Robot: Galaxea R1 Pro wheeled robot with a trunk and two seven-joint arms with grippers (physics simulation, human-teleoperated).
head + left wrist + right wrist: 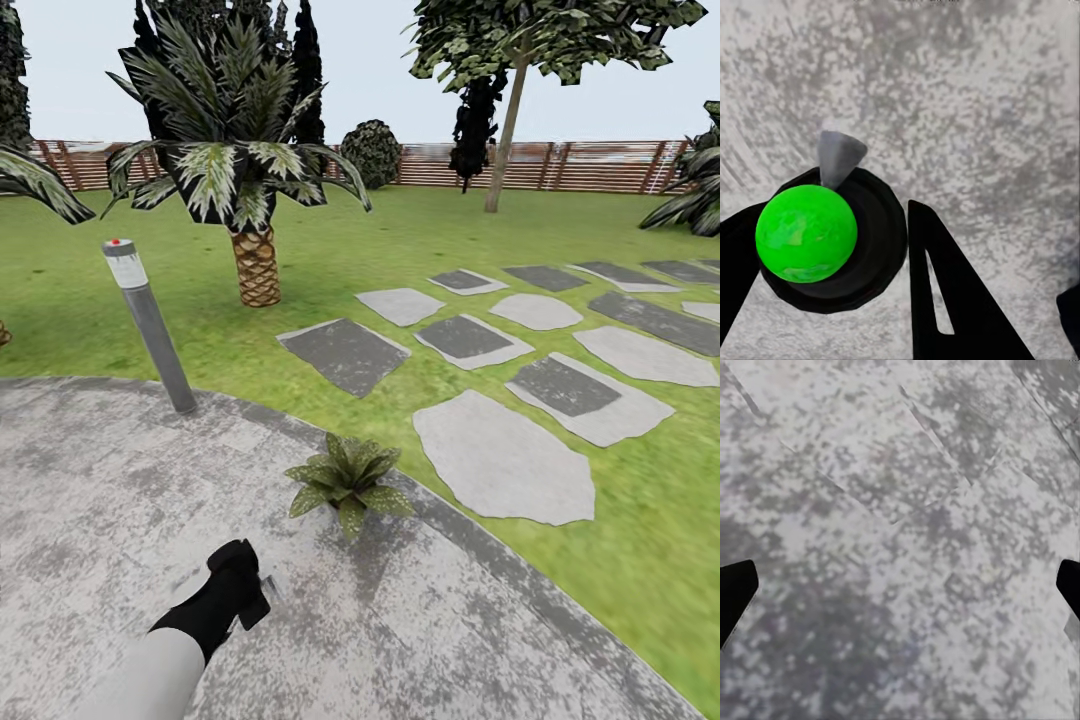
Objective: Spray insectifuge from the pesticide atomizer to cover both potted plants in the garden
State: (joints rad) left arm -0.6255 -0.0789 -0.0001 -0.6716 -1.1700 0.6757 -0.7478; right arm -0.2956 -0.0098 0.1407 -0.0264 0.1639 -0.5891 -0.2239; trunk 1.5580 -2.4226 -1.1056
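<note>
Left gripper (pixel 832 255): black fingers (pixel 952 300) clamped on the black pesticide atomizer with dark round base and bright green top (pixel 806 232), grey nozzle protruding. Seen in head view at (pixel 235 590), held low over the round grey speckled paved patio (pixel 90 500). Right gripper (pixel 900 592): fingertips spread wide at frame edges, nothing between, patio beneath. Small green speckled-leaf potted plant (pixel 347 480) sits at patio edge, near left gripper. Beyond: green lawn (pixel 420 225), grey stepping stones (pixel 500 465), grey lamp post (pixel 150 325), scaly-trunk palm (pixel 250 255), slatted wooden fence (pixel 560 165).
</note>
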